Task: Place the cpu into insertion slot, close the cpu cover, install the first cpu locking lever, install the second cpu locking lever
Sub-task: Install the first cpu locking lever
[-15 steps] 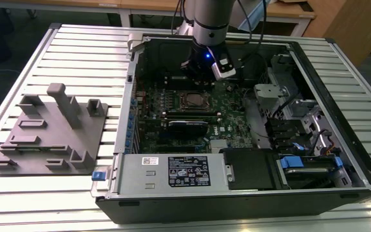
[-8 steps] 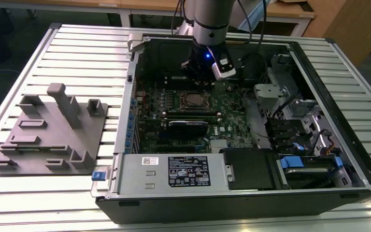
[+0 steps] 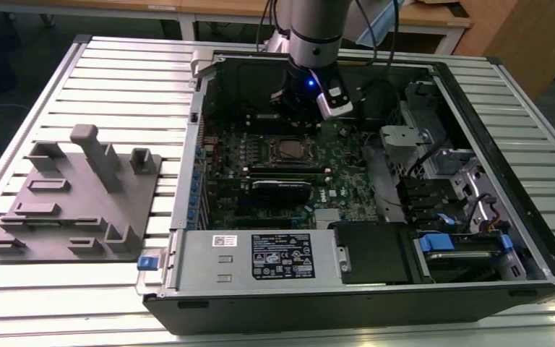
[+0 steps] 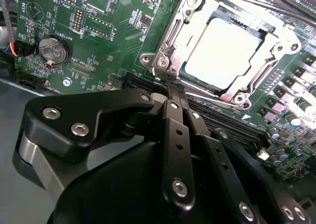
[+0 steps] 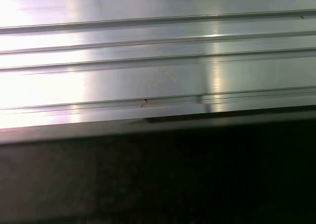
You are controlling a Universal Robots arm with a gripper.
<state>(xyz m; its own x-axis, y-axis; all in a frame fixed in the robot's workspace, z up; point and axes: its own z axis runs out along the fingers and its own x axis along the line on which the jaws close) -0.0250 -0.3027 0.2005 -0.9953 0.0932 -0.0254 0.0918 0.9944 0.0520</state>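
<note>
Socket assembly, motherboard, open computer case

Item 1: cpu (image 4: 224, 53). Flat square chip with a pale metal top, seated in the insertion slot (image 4: 197, 80) just ahead of the claw's tips in the second wrist view. Judged light, rigid and fragile on its underside; smooth lid likely slippery. Best taken by its outer edges only, though here it already lies in place.

Item 2: cpu cover (image 4: 276, 36). Silvery frame plate, lying down flat around the chip with its cut-out exposing the metal top. Judged thin, stiff sheet metal, springy at its hinge; best pressed on the bare frame, never on the chip.

Item 3: locking lever (image 4: 170, 38). Thin bright wire rod along the socket edge nearest the claw. Judged stiff, springy and slick, apt to snap back under load; best pushed near its free hooked end. Whether it is latched cannot be told.

Item 4: claw (image 4: 173, 85). Black linkage fingers drawn together to a narrow point, clenched on nothing, tips just at the socket's near corner, beside the lever. In the exterior view the claw (image 3: 297, 119) hangs inside the case (image 3: 509, 238), just above the socket.

Item 5: tabletop (image 3: 84, 289). Ribbed metal, carrying the case and a grey fixture tray (image 3: 75, 202) well apart from the claw.
</note>
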